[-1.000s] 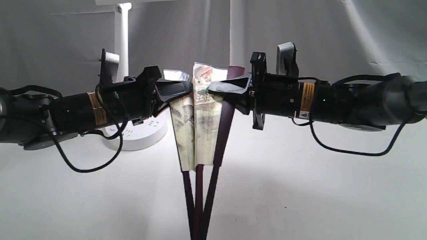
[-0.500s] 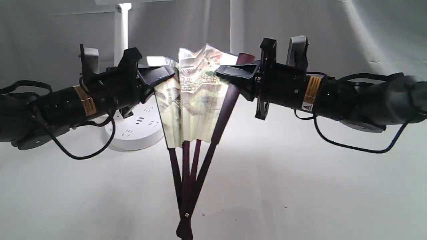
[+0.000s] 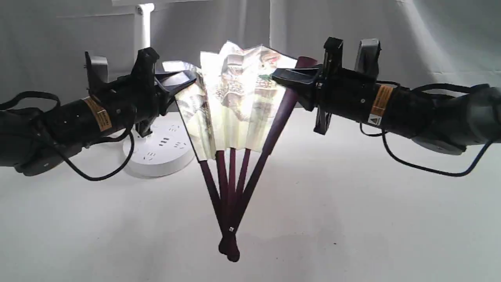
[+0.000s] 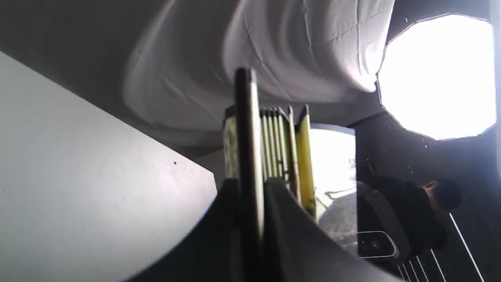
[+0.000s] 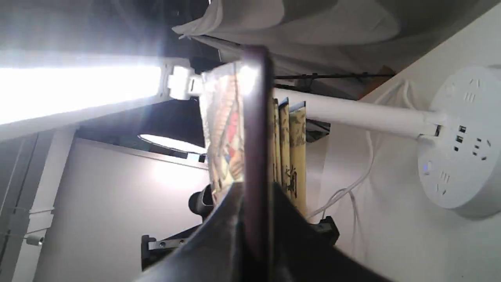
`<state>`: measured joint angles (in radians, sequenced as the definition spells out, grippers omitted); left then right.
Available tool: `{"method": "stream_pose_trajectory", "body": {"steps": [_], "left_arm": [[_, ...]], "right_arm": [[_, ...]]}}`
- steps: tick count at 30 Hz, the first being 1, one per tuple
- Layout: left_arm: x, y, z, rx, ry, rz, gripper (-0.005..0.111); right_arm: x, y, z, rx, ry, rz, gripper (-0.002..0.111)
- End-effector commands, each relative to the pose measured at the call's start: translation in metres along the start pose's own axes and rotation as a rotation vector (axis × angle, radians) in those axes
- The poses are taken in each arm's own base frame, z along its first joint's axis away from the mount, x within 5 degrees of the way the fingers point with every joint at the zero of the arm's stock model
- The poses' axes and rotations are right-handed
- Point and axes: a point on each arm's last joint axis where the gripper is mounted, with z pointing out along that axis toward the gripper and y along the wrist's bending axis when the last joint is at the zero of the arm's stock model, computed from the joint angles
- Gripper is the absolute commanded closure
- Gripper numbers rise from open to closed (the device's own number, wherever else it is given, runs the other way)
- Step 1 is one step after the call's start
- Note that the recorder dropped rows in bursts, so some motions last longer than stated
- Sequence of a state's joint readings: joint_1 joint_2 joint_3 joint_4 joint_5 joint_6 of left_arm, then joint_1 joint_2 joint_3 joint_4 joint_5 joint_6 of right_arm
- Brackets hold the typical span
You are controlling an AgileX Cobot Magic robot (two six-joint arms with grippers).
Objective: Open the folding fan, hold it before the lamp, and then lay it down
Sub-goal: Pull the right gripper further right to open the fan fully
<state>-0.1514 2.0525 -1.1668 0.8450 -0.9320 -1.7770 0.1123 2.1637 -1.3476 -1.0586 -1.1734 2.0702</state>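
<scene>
My left pincer [image 3: 190,78] and right pincer [image 3: 280,75] clamp the cream pleated paper fan [image 3: 235,98] by its maroon guards. Leaf seems fragile.

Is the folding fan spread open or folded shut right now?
Partly spread: the folding fan has ribs splayed in a narrow wedge, pleats bunched.

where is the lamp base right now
In the exterior view the lamp base sits on the table left of centre, partly behind the left hand and just left of the partly opened folding fan.
</scene>
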Motion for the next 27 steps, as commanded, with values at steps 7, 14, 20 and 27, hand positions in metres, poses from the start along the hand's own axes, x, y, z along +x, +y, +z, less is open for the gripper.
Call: {"method": "stream_pose_trajectory", "body": {"steps": [7,14,20,27], "left_arm": [[-0.001,0.004,0.000,-0.050,0.005,0.015,0.107],[-0.001,0.006,-0.001,-0.076,-0.001,0.016,0.107],[-0.001,0.006,-0.001,-0.077,0.000,0.015,0.107],[-0.001,0.006,-0.001,-0.077,0.000,0.015,0.107]], "right_arm": [[-0.025,0.003,-0.020,-0.011,-0.131,0.037,0.108],[-0.037,0.001,-0.033,0.002,-0.172,0.034,0.108],[-0.045,-0.001,-0.044,0.016,-0.202,0.030,0.108],[-0.055,-0.002,-0.057,0.022,-0.237,0.027,0.108]]}}
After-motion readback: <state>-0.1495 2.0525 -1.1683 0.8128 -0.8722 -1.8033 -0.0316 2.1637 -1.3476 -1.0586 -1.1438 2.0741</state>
